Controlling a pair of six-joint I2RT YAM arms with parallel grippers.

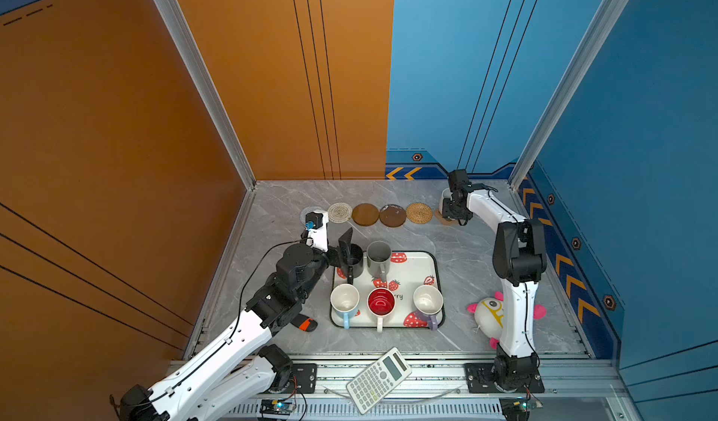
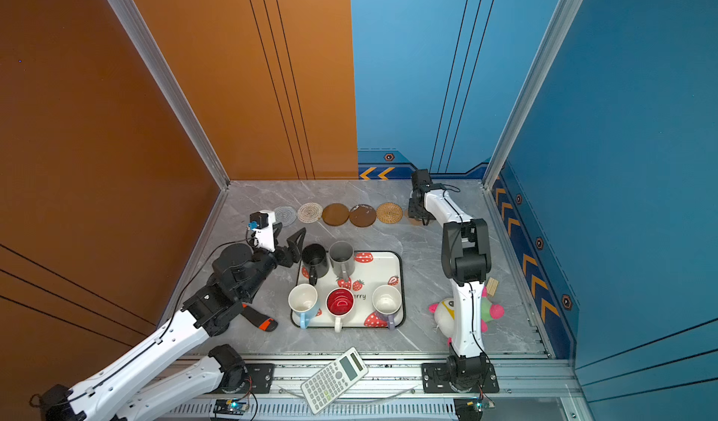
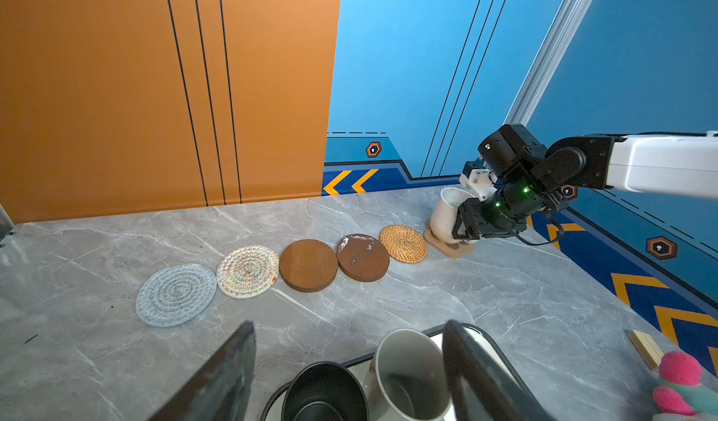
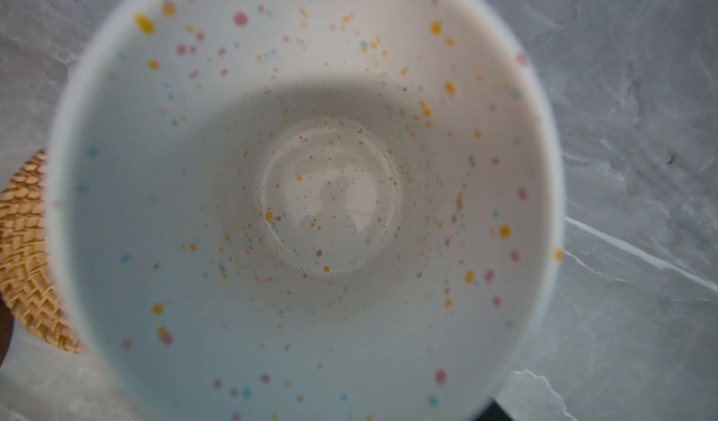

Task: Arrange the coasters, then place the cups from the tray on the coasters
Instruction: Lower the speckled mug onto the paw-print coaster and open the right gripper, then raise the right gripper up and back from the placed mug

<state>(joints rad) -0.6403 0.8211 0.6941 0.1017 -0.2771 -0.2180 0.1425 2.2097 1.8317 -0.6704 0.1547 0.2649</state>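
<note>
Currently, speckled mug [image 3: 447,213]: on the paw-shaped coaster [image 3: 441,244] at the right end of the coaster row, near the back wall; open mouth fills the right wrist view.
Right gripper [image 3: 463,226]: against the speckled mug's side; spread or clamped, cannot tell.
Coaster row: leftward from the paw shape in both top views, tan woven coaster [image 3: 403,243], marked brown disc [image 3: 362,258], plain brown disc [image 3: 308,265], white woven coaster [image 3: 248,271], grey woven coaster [image 3: 176,294]; neighbours touching or nearly so.
Tray [image 1: 417,271]: in front of the row, at mid-table.
Mugs on tray: black mug [image 1: 355,263] and grey mug [image 1: 379,258] along the far edge; light blue mug [image 1: 344,300], red-lined white mug [image 1: 381,302] and lavender mug [image 1: 427,302] along the near edge, handles toward the front.
Left gripper [image 3: 349,333]: fingers spread wide, raised just beside the black mug.
Elsewhere: plush toy [image 1: 489,314] right of the tray, partly behind the right arm; calculator [image 1: 379,380] on the front rail.
</note>
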